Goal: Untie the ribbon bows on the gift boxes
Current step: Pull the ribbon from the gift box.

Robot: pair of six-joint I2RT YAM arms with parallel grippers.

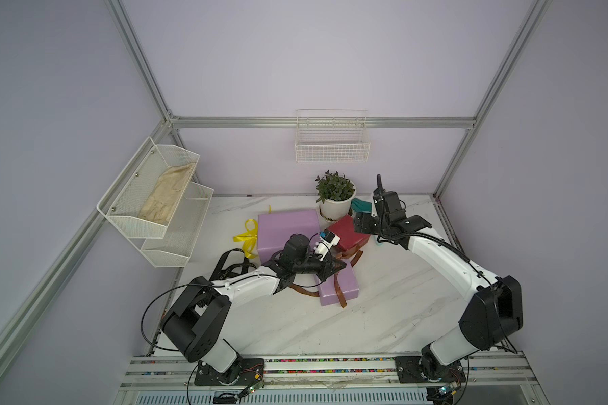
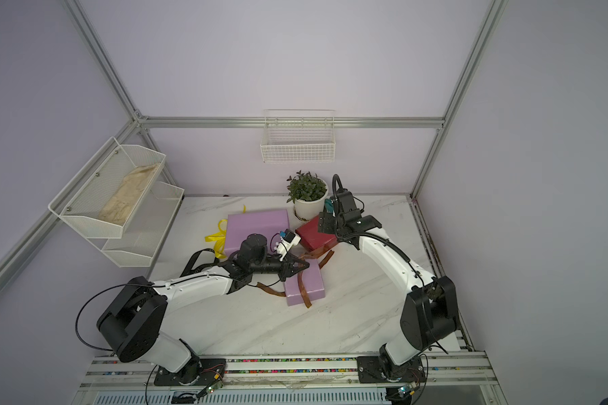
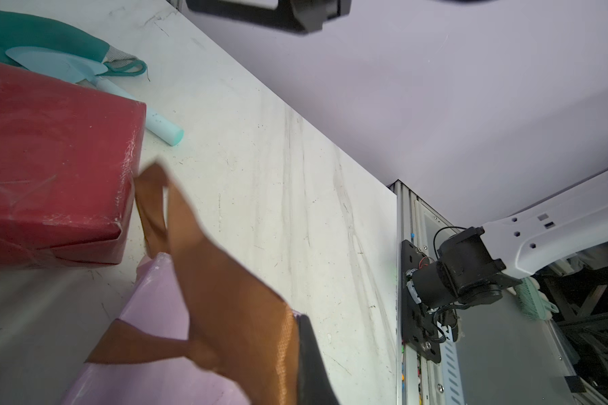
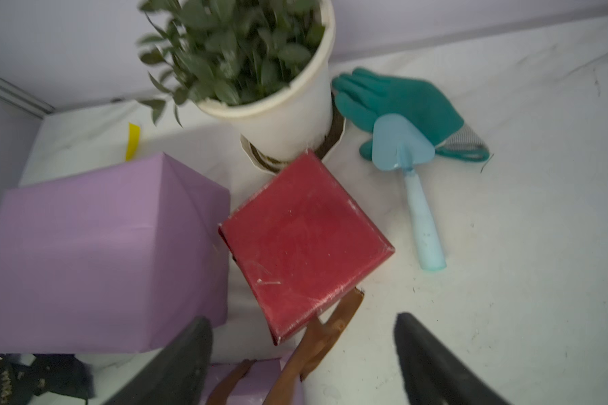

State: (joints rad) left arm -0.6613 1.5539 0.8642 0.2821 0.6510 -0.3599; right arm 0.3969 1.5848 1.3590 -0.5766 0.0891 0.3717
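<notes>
In a top view the left hand (image 1: 341, 265) is closed on the brown ribbon (image 1: 339, 292), which drapes across the small lilac box (image 1: 346, 285) in the middle of the worktop (image 1: 383, 308). The right hand (image 1: 360, 222) hangs over the red box (image 1: 348, 233) just behind. The large lilac box (image 1: 285, 228) lies beside the red one. The yellow ribbon (image 1: 246, 238) is loose at its left side, and the black ribbon (image 1: 225, 264) lies by the left arm.

The left wrist view shows the brown strip pinched at the hand's tip, with a loop of it reaching the red box's corner.

The right wrist view shows that hand's fingers (image 4: 176, 364) spread wide and holding nothing, above the red box's edge. A flowerpot (image 4: 288, 115), glove (image 4: 411, 98) and trowel (image 4: 401, 147) lie beyond.
</notes>
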